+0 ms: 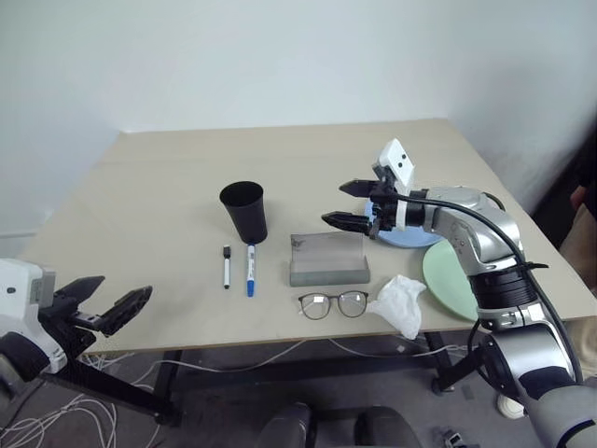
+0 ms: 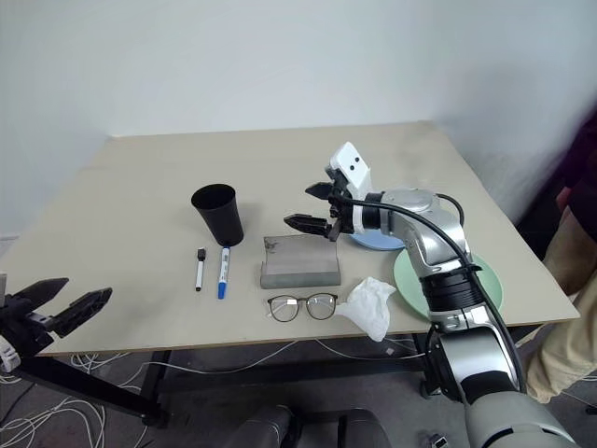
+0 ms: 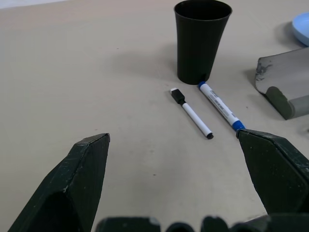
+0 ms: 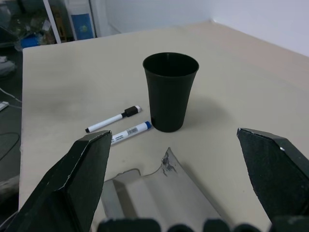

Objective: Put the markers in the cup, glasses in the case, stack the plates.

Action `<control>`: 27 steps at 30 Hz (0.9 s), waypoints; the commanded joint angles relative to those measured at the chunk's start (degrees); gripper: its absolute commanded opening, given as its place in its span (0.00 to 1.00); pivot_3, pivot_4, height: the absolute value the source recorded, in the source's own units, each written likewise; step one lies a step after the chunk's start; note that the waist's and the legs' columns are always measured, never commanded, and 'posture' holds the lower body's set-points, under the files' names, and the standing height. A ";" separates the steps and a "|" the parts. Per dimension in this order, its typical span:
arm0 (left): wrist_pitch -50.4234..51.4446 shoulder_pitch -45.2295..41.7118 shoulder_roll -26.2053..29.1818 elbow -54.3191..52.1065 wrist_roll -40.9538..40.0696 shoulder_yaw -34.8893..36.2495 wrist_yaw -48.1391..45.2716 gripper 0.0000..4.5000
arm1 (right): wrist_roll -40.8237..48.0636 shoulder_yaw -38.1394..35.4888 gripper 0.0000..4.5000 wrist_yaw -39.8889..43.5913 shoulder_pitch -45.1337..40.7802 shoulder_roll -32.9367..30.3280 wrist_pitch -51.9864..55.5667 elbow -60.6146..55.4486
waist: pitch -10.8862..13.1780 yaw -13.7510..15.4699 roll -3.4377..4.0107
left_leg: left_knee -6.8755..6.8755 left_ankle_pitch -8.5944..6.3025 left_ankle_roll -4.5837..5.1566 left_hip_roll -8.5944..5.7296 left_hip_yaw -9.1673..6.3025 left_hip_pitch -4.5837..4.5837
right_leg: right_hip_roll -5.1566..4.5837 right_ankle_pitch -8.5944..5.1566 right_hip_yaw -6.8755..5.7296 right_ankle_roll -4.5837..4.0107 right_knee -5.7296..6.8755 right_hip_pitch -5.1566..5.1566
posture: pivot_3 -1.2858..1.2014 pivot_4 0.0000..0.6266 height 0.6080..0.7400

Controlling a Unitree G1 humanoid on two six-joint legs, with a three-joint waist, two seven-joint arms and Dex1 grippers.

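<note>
— Where's the right pincer (image 1: 350,205) against the things?

— Over the grey case (image 1: 328,259), above its far edge. The black cup (image 1: 244,212) stands upright to the case's left, and the two markers (image 1: 238,268) lie side by side just in front of the cup, the blue-capped one nearly touching its base. The glasses (image 1: 333,304) sit in front of the case, a crumpled white tissue (image 1: 399,303) beside them. The light blue plate (image 1: 401,234) is behind that arm, the mint green plate (image 1: 450,280) to its right near the desk's edge.

— And the desk (image 1: 149,205) itself?

— Pale beige, against a plain white wall (image 1: 280,56). Cables (image 1: 56,411) trail on the floor beneath.

— The pincers?

— Right one spread wide, holding nothing. The left pincer (image 1: 104,301) hangs off the near left corner, fingers also wide apart, empty, well away from the markers.
</note>
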 commanded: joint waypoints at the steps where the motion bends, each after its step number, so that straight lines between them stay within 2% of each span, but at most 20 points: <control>1: -0.49 -0.08 0.13 -1.52 -0.98 1.64 0.38 0.99 | 0.45 -0.08 1.00 0.19 -0.65 -0.28 -0.57 -1.44 | 0.00 0.00 0.00 | 0.00 0.00 0.00 0.00 0.00 0.00 | 0.00 0.00 0.00 0.00 0.00 0.00 | 0.52 0.00 1.00; 7: -0.40 -1.10 1.87 0.30 -1.32 0.52 -1.26 0.99 | -0.28 0.03 1.00 0.01 -0.90 -1.32 -0.93 0.09 | -0.01 0.05 -0.01 | 0.02 0.00 0.00 0.00 0.01 0.00 | 0.03 0.00 0.04 0.00 -0.01 0.00 | 0.52 0.00 1.00; 14: -2.90 -6.97 5.90 6.04 1.03 -5.64 -5.35 0.99 | -1.60 0.01 1.00 0.05 -0.23 -4.11 -2.61 1.33 | -0.02 0.06 -0.02 | 0.06 0.00 0.00 0.00 0.01 0.00 | 0.04 0.06 0.01 -0.08 0.00 0.03 | 0.52 0.00 1.00; 21: -5.32 -17.23 6.95 9.86 3.41 -16.98 -6.79 0.99 | -2.85 -1.61 1.00 1.50 3.01 -12.30 -3.41 0.14 | -0.04 0.73 -0.06 | 0.13 0.02 0.03 -0.01 0.07 0.00 | 0.07 0.08 0.10 -0.08 -0.02 0.02 | 0.52 0.00 1.00; 27: -6.65 -21.97 7.00 12.36 4.63 -22.41 -8.43 0.99 | -3.26 -2.87 1.00 0.05 5.14 -16.78 -0.07 -1.01 | -0.04 0.96 -0.08 | 0.26 0.02 0.08 0.10 0.13 -0.01 | 0.30 0.11 0.34 -0.02 -0.02 0.00 | 0.52 0.00 1.00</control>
